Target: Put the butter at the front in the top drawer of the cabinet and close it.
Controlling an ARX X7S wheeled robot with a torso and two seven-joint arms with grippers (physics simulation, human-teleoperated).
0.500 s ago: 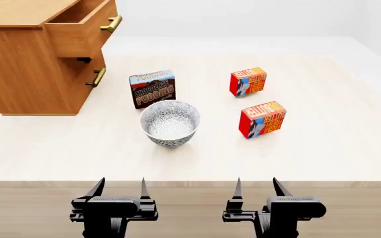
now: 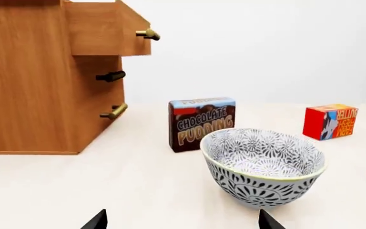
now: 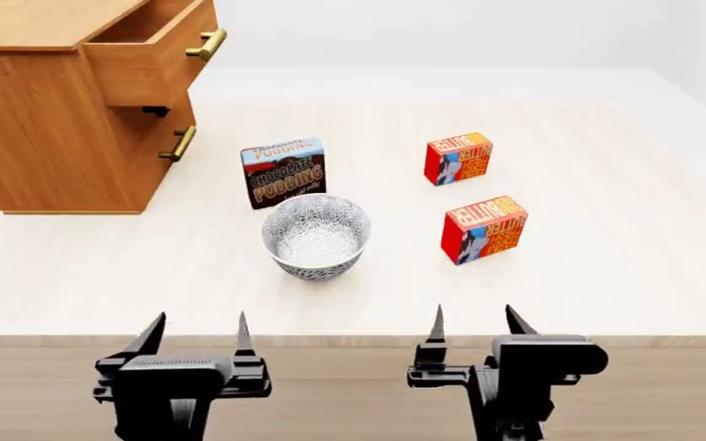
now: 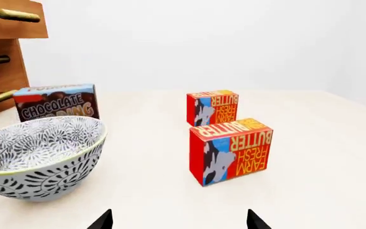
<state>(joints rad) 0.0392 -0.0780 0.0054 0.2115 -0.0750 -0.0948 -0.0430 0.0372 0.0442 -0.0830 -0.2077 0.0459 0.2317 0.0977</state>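
Both the left gripper (image 3: 194, 333) and right gripper (image 3: 473, 326) hang wide open and empty, the front butter (image 3: 485, 228) just ahead of the right one, the top drawer (image 3: 154, 48) already open to receive it.

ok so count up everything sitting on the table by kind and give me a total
Butter cartons: 2, front and back
Chocolate pudding box: 1
Patterned bowl: 1
Wooden cabinet: 1
Total: 5
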